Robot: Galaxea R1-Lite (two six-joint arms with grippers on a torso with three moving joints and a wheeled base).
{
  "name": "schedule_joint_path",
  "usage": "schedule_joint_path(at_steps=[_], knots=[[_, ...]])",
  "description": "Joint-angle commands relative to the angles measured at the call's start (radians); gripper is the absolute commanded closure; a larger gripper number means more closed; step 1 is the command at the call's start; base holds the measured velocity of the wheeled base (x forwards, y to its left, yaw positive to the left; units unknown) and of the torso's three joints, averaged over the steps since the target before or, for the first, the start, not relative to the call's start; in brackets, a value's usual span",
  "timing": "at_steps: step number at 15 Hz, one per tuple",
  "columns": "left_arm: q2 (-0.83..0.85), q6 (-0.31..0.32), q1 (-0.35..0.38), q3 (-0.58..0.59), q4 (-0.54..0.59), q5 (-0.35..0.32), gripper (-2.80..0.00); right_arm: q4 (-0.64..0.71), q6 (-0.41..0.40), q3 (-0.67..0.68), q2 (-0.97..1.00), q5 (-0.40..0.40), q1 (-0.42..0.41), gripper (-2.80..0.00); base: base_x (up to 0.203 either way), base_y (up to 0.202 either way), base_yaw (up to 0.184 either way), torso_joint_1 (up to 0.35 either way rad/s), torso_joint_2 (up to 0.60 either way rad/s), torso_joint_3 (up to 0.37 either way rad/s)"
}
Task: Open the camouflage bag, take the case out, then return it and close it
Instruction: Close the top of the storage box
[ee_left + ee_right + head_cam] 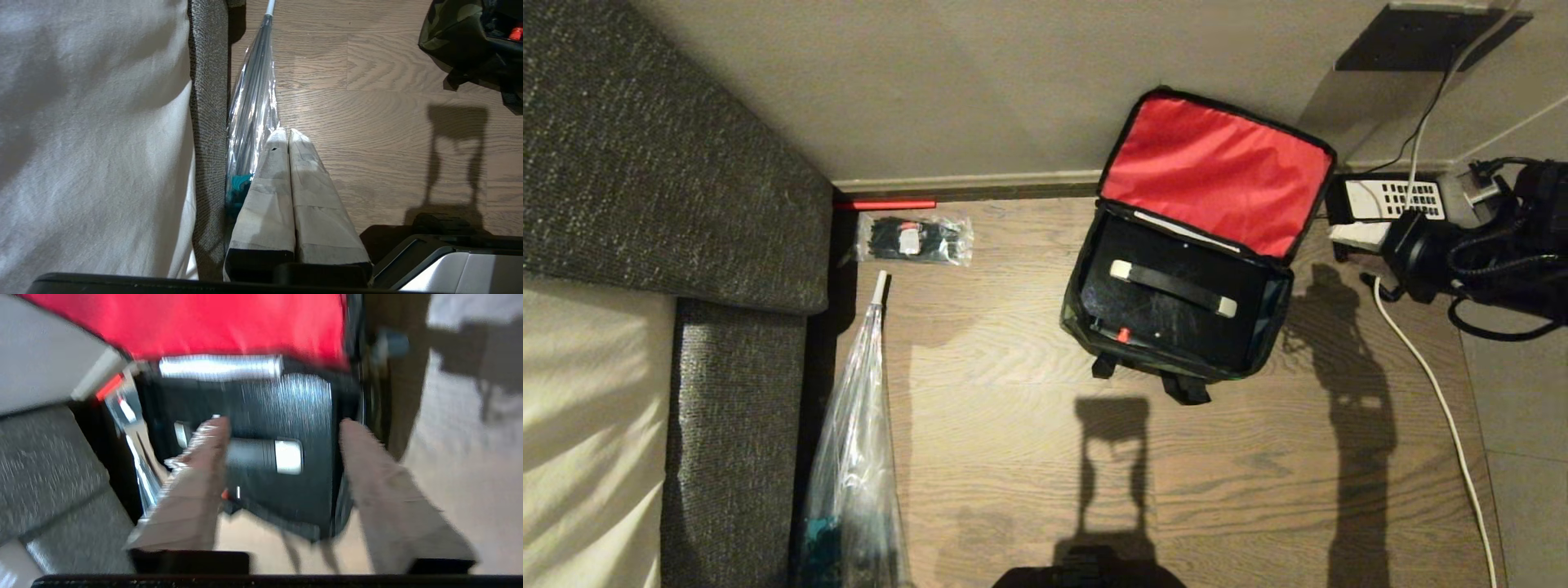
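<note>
The camouflage bag lies open on the wooden floor, its red-lined lid folded back against the wall. Inside it the flat black case lies with its handle facing up. In the right wrist view, my right gripper hangs above the case. Its fingers are spread apart with nothing between them, and one fingertip overlaps the handle. It is at the right of the head view. My left gripper is shut and empty, parked high beside the sofa, with a corner of the bag far off.
A grey sofa fills the left side. An umbrella in a clear sleeve and a packet of black cable ties lie beside it. To the bag's right are a telephone, my right arm and a white cable.
</note>
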Motion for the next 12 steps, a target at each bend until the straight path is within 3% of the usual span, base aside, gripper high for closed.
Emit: schedule_joint_path(at_steps=[1, 11, 12], knots=[[-0.002, 0.000, 0.001, 0.000, 0.000, 0.001, 0.00, -0.098, 0.021, -0.038, 0.070, 0.004, -0.007, -2.80, 0.000, 0.000, 0.000, 0.000, 0.00, 0.000], [-0.002, 0.000, 0.001, 0.000, 0.000, 0.001, 0.00, -0.225, 0.065, -0.254, 0.282, 0.006, -0.040, -2.80, 0.000, 0.000, 0.000, 0.000, 0.00, 0.000], [-0.002, 0.000, 0.001, 0.000, 0.000, -0.001, 0.00, -0.232, 0.099, -0.271, 0.300, 0.006, -0.040, -2.80, 0.000, 0.000, 0.000, 0.000, 0.00, 0.000]])
